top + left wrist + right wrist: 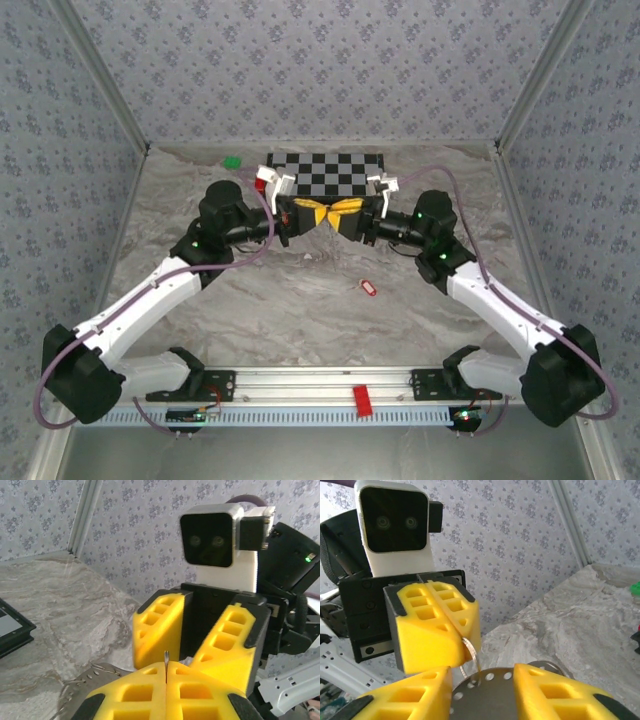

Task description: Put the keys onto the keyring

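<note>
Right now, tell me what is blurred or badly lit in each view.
Top external: even light, no glare; the keys small yet distinct. Left wrist: the left gripper close and soft-edged. Right wrist: the right gripper blurred, the keyring glinting, fairly sharp.

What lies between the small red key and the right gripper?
Only bare marble table, seen in the top view: nothing sits between the key and the right gripper.
</note>
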You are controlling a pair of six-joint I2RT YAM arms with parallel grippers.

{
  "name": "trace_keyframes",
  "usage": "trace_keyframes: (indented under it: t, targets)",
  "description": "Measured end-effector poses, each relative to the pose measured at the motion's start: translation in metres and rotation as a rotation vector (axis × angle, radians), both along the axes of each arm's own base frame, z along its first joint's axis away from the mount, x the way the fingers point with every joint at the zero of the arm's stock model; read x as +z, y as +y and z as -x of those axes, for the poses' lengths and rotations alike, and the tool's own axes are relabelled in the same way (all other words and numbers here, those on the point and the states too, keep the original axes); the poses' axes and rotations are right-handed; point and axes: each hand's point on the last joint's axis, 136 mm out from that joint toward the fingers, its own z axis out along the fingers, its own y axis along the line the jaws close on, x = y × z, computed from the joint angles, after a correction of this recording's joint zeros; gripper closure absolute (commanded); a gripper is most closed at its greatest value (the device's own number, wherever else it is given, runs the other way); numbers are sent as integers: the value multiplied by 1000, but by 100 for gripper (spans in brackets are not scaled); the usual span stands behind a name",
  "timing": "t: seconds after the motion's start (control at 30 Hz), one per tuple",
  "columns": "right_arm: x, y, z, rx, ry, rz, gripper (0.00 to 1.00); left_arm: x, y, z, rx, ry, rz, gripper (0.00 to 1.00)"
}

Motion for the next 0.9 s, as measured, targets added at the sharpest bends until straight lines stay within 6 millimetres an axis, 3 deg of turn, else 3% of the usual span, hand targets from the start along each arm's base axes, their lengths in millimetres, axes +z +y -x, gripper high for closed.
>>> trace_keyframes:
  t: [0.2, 0.4, 0.57, 0.9]
  targets:
    - [11, -16, 10, -77, -77, 38, 54, 3, 7, 4, 34, -85, -128, 100]
    - [-1, -19, 8, -97, -71, 92, 55, 2, 12, 12, 26, -139, -232, 100]
    - [-12, -15, 7, -66, -55, 143, 57, 5, 14, 15, 1, -155, -293, 100]
    - [4, 3, 13, 70, -88, 159, 63, -15, 11, 18, -52, -116, -361, 100]
